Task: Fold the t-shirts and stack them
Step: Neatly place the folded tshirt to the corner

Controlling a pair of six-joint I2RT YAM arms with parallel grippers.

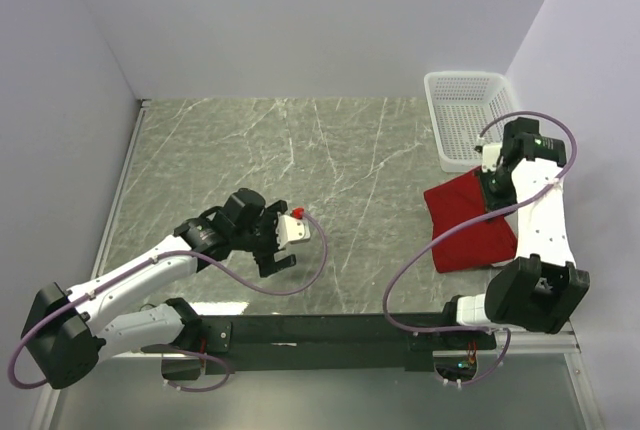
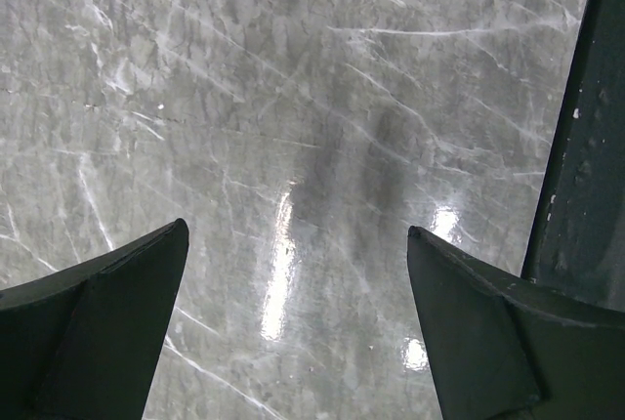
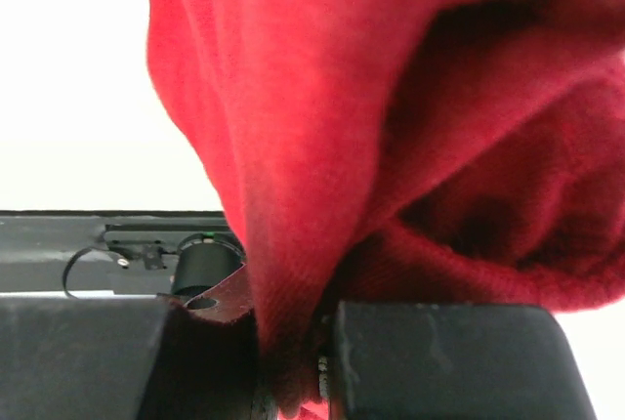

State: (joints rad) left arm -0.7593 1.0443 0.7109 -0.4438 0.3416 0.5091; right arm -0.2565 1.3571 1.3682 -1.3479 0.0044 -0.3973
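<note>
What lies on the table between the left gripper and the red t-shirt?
Nothing. The top external view shows only bare marbled table between the left gripper and the red t-shirt; purple cables loop near both ends.

Tabletop [image 1: 300, 150] centre and far-left open, wide passage. Far-right corner blocked by basket [image 1: 440, 135]; red t-shirt [image 1: 465, 225] held folded just in front, right arm [image 1: 545, 220] over its right edge. Left pincer [image 1: 283, 242] sits mid-left, fingers spread over bare marble. Walls [image 1: 300, 20] close three sides.
</note>
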